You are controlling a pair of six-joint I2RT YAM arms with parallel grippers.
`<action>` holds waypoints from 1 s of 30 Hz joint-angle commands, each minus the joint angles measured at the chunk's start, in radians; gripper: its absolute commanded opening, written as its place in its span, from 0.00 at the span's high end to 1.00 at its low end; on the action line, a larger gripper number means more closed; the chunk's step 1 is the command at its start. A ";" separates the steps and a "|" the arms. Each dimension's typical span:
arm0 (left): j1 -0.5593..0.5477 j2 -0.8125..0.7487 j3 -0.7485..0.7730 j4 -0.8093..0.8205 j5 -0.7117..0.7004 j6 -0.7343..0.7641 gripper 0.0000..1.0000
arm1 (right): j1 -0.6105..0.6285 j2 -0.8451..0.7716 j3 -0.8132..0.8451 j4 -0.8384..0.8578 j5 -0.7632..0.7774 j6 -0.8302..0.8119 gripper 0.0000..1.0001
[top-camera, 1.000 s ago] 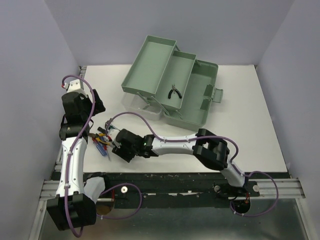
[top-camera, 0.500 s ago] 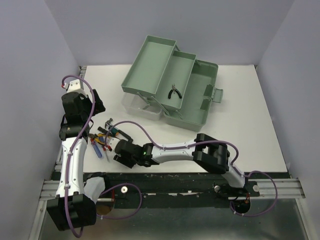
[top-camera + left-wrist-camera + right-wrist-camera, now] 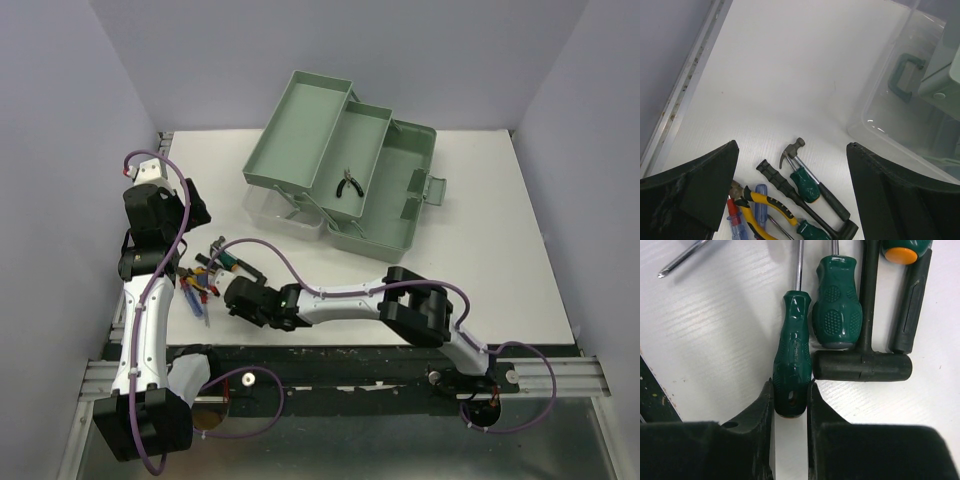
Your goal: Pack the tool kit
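**While the toolbox (image 3: 400, 205) lies open, the right tool (image 3: 790, 388) pinches a screwdriver (image 3: 792, 347)**

Where the loose pieces of the kit lie bunched at the near left of the tabletop (image 3: 500, 250), the right tool is stretched low across from its base. Its two fingers (image 3: 760, 410) press on either side of the butt of the dark green screwdriver handle, which lies flat. Just beside it lie a stubbier green handle (image 3: 837, 315) and a black T-shaped bar (image 3: 862, 365), touching each other. The left tool (image 3: 792, 146) hangs above the same heap with its fingers spread wide, holding nothing. Under it lie a small hammer (image 3: 804, 181) and yellow-handled pliers (image 3: 765, 206). The toolbox sits at the far middle of the tabletop with its trays fanned out, and small pliers (image 3: 349, 183) lie in the middle tray. A clear lid (image 3: 900, 110) with a green handle lies just beside the box, on its left.
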State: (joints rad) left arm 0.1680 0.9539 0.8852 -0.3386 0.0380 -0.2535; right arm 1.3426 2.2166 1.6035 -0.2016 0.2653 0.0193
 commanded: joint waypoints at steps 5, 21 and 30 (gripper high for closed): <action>-0.001 -0.017 -0.003 0.007 0.005 0.010 0.01 | 0.006 -0.162 -0.230 0.108 -0.018 -0.051 0.99; -0.002 -0.020 -0.006 0.006 0.003 0.008 0.01 | -0.364 -0.871 -0.642 0.114 0.281 0.103 0.99; -0.004 -0.017 -0.006 0.006 0.005 0.010 0.01 | -0.536 -0.896 -0.619 0.041 0.328 0.261 0.99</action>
State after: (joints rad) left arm 0.1680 0.9508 0.8852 -0.3389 0.0376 -0.2512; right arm 0.8417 1.3151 0.9749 -0.1650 0.4873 0.1864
